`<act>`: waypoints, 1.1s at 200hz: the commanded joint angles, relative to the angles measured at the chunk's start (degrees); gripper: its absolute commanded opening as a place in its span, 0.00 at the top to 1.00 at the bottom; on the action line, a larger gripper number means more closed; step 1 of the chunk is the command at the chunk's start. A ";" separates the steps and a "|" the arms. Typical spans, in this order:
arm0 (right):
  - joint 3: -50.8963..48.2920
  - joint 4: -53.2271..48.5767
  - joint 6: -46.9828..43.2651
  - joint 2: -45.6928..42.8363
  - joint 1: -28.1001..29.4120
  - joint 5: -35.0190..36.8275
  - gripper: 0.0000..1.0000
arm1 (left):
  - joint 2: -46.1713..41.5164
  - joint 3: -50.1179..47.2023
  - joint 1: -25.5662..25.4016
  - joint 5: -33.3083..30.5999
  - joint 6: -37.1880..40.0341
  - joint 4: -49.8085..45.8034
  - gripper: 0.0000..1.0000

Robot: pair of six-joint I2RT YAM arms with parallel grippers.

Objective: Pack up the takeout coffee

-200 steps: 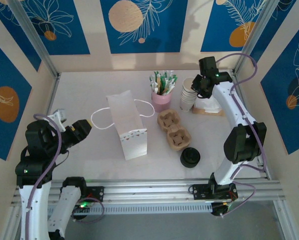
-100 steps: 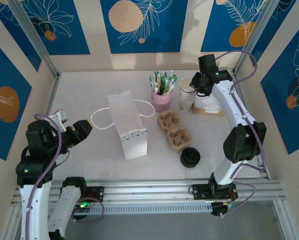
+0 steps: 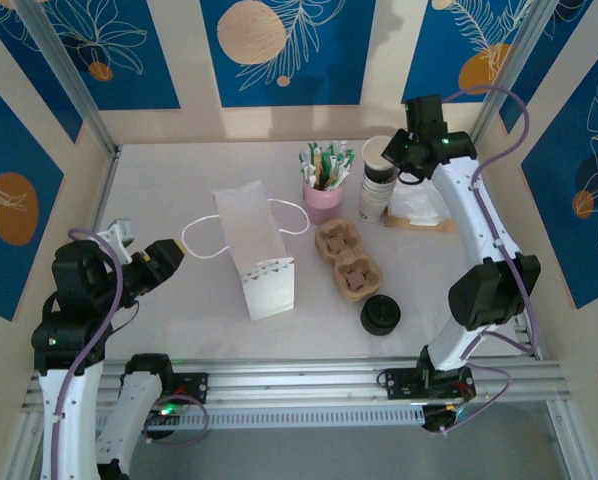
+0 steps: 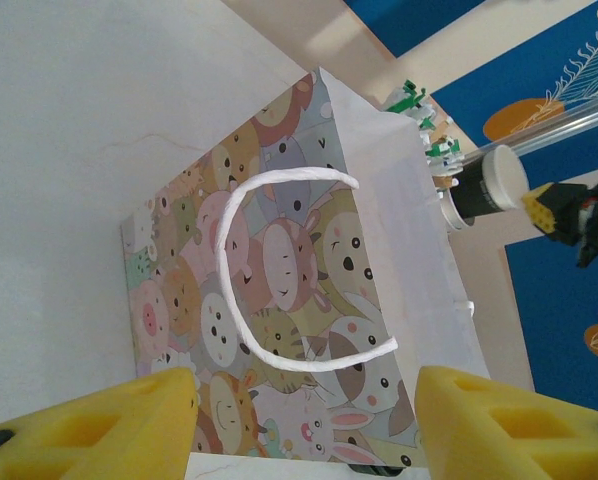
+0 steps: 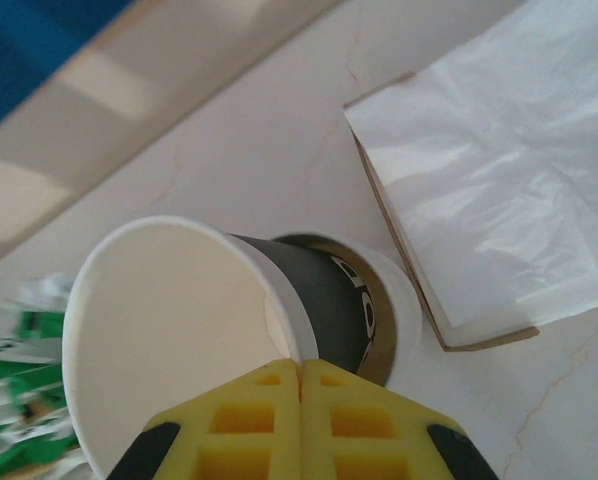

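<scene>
- The takeout coffee (image 5: 169, 330) is at this point one lidless, dark-sleeved paper cup. It is tilted above the cup stack (image 5: 404, 300) at the far right of the desk (image 3: 179, 190). Its base appears to sit within the stack's top cup.
- Your right gripper (image 5: 301, 372) is clenched on that cup's rim.
- Your left gripper (image 4: 304, 420) is released, its fingers spread, and it faces the paper bag (image 4: 279, 290) with nothing in it.
- Step in hand, by my judgement: separating one cup from the stack.
- The next move calls for a clean lift so the cups below do not follow. After that the cup needs seating in the cup tray (image 3: 346, 257) and lidding.
- Count:
  - one held cup
  - one cup stack, number within unreadable
  - one tray with two hollows
  - one black lid stack (image 3: 380, 315)
  - one bag
  - one pink holder of sticks (image 3: 322, 195)
  - one napkin pile (image 3: 419, 208)
</scene>
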 commanded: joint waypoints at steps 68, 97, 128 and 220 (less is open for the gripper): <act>1.00 -5.80 -4.51 -21.28 3.76 -9.23 1.00 | -0.99 -3.19 0.12 -3.27 -4.09 1.96 0.41; -5.73 -10.80 -5.77 -30.67 10.72 -8.03 1.00 | -1.72 -4.04 0.12 -6.64 -3.70 1.35 0.40; -19.49 -11.49 -5.89 -43.67 18.51 -7.07 1.00 | -2.73 -6.58 0.12 -7.24 -6.12 2.47 0.39; -53.55 -0.05 3.67 -58.23 37.24 -10.60 1.00 | -6.33 -19.20 0.12 -6.73 -10.86 1.19 0.39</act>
